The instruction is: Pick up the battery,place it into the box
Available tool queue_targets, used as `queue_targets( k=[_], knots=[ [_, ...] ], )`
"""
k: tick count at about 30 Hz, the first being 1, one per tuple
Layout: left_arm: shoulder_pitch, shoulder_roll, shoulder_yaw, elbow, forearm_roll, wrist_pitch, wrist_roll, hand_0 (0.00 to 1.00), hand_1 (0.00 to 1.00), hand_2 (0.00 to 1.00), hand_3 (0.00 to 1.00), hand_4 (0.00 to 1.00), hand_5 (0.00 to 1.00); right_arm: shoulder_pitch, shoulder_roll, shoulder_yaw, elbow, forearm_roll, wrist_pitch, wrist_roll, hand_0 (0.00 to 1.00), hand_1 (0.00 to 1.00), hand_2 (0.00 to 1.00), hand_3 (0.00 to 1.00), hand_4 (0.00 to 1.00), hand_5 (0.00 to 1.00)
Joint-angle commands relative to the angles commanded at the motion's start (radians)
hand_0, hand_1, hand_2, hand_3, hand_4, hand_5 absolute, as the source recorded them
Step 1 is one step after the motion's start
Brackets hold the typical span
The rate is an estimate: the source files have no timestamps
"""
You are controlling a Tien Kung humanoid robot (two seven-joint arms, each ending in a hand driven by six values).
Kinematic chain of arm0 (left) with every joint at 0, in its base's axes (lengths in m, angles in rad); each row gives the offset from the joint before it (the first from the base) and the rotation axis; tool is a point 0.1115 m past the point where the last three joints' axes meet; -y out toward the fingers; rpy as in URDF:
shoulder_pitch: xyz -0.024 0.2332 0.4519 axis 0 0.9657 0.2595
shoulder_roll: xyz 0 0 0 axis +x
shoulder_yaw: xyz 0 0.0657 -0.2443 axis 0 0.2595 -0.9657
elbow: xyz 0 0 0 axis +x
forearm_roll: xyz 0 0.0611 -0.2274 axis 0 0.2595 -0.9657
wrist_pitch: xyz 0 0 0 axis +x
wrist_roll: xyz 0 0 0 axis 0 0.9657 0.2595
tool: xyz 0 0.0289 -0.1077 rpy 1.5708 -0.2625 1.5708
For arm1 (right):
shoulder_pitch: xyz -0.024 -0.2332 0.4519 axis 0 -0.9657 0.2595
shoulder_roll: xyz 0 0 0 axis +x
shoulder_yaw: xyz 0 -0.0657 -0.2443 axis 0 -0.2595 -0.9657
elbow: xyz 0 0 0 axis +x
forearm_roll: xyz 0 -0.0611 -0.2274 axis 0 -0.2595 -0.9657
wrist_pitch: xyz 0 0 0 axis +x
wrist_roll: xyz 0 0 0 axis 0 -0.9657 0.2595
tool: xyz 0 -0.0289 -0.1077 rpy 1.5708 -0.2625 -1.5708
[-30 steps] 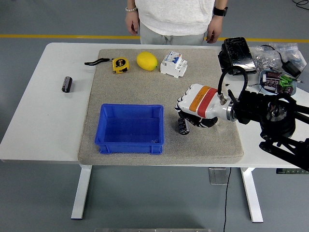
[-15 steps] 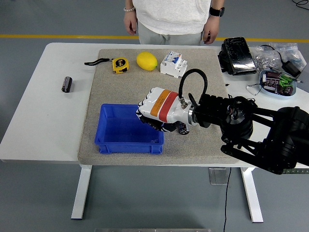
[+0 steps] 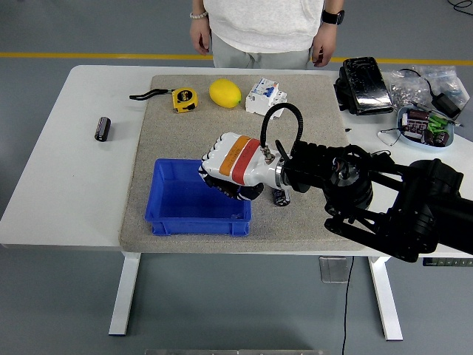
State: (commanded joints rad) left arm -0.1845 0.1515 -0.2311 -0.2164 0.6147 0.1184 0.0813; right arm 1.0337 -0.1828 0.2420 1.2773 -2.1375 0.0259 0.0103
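Battery (image 3: 281,197) on mat behind right hand (image 3: 230,166), over box (image 3: 194,214).

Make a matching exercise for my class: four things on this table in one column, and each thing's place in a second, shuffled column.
Things:
1. lemon
2. blue box
3. tape measure
4. black cylinder

Places:
A. on the bare white table, left of the mat
B. near edge of the mat, under the right hand
C. far edge of the mat, between the tape measure and the white breaker
D. far edge of the mat, left of the lemon

Pairs: 1-C, 2-B, 3-D, 4-A
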Motion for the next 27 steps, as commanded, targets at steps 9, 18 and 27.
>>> queue_targets(
  k=[9, 18, 27],
  knots=[
    [-0.002, 0.001, -0.005, 0.0, 0.009, 0.001, 0.002, 0.821, 0.79, 0.823, 0.669, 0.688, 0.545, 0.003, -0.007, 0.006, 0.002, 0.005, -0.003, 0.005, 0.669, 0.693, 0.821, 0.902, 0.9, 0.059],
    [0.003, 0.0, -0.005, 0.002, 0.005, 0.004, 0.0, 0.822, 0.79, 0.822, 0.669, 0.688, 0.545, -0.005, -0.071, 0.089, 0.062, 0.065, 0.058, -0.036, 0.672, 0.694, 0.806, 0.886, 0.907, 0.064],
    [0.015, -0.002, -0.019, 0.004, 0.02, 0.001, 0.004, 0.822, 0.791, 0.821, 0.669, 0.688, 0.543, -0.079, -0.142, 0.166, 0.027, 0.274, 0.085, -0.061, 0.717, 0.725, 0.792, 0.868, 0.998, 0.22]
  ],
)
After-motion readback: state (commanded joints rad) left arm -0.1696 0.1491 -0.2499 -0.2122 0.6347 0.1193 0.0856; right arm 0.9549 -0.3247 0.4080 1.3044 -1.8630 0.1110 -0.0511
